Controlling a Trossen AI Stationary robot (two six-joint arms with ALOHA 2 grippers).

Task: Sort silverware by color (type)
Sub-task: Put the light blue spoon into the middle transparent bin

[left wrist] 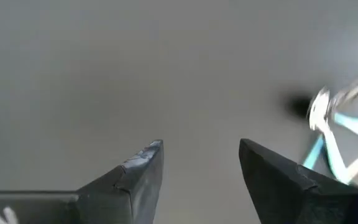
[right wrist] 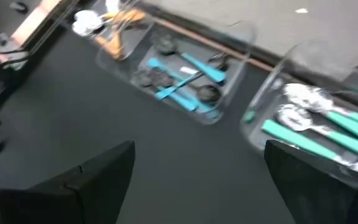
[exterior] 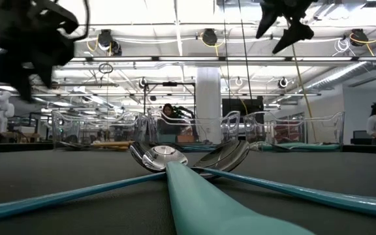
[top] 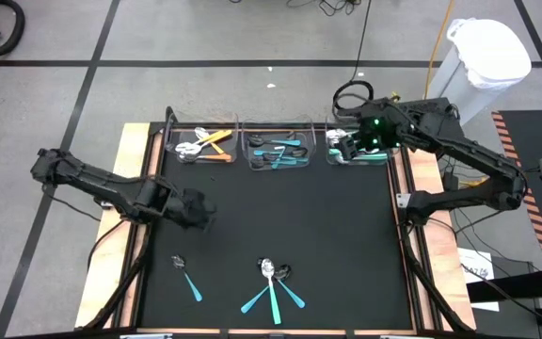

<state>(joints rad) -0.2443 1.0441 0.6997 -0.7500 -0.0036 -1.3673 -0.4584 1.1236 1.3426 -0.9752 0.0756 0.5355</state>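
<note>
Three spoons with teal or blue handles lie crossed on the black mat near the front edge; they fill the low view. One more blue-handled spoon lies to their left. My left gripper hovers open and empty over the mat's left part; the crossed spoons show in its wrist view. My right gripper is open and empty at the far right bin, which holds teal-handled silver spoons.
Three clear bins stand along the mat's far edge: the left one holds orange-handled spoons, the middle one blue-handled dark spoons. A white bag-lined bin stands beyond the table at the right. Wooden borders flank the mat.
</note>
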